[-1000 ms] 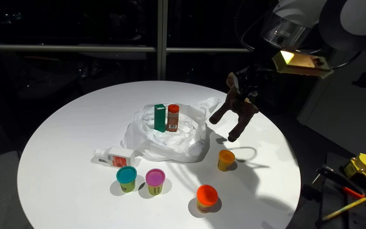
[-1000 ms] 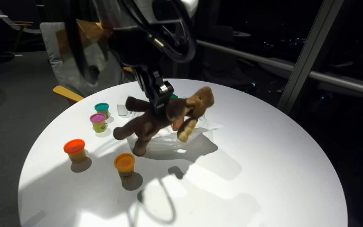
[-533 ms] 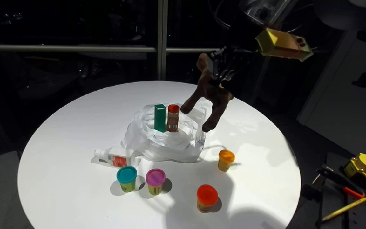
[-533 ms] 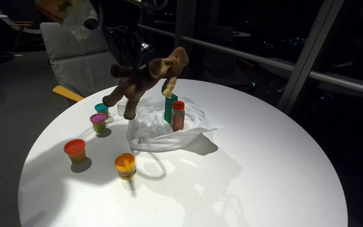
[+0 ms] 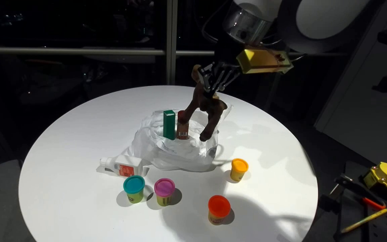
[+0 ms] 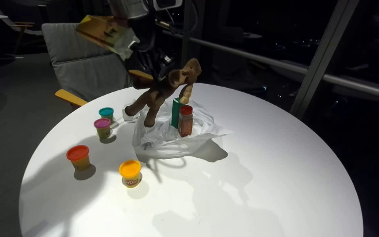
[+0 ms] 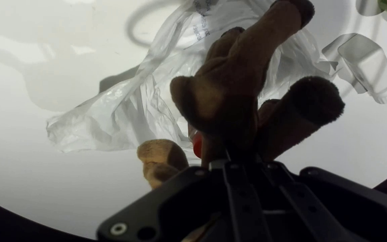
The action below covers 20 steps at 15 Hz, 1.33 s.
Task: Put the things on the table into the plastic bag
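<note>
The brown toy figure hangs clamped in the gripper over the plastic bag, which holds a green box and red-capped jar. Around the bag in an exterior view: white bottle at eight o'clock, yellow-orange cup at four, purple cup and teal cup near seven, orange-red cup at five.

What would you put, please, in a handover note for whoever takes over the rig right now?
Gripper: shut on the brown toy figure, which hangs in the air over the plastic bag.
Done: green box and red-capped jar stand upright in the open bag.
Left: release the toy into the bag; then the teal-lidded tub, purple-lidded tub, red-lidded tub and yellow-lidded tub, all upright on the table, and the white bottle, lying on its side beside the bag.
</note>
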### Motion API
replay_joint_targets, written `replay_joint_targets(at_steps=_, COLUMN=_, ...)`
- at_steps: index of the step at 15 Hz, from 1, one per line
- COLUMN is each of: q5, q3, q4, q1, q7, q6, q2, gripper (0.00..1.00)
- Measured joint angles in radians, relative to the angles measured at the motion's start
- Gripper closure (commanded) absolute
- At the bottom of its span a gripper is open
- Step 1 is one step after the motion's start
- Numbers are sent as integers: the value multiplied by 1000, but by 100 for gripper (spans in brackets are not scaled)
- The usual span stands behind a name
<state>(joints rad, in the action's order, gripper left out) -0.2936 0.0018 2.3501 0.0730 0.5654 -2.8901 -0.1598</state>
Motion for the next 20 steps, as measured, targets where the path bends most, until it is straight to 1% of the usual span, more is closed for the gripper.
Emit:
replay_joint_targets(at_steps=5, q5=-2, q3=-17, q4=-106, q1=0, q7=0, q6=1, q2=-140, gripper=98)
replay_joint_targets(at_steps=9, q5=4, q3=-93, q4=-168, q1=56, q7=-18, q6=5, q2=-210, gripper=98)
replay_joint_targets(at_steps=12, q5=4, q3=-143, q4=-205, q1=98, q7=-29, q6=30, q2=-259, gripper=98)
replay_joint_targets(at_steps=20, q5=12, q3=-185, q4=-291, q1=144, q7=-39, q6=92, q2=-368, gripper=98)
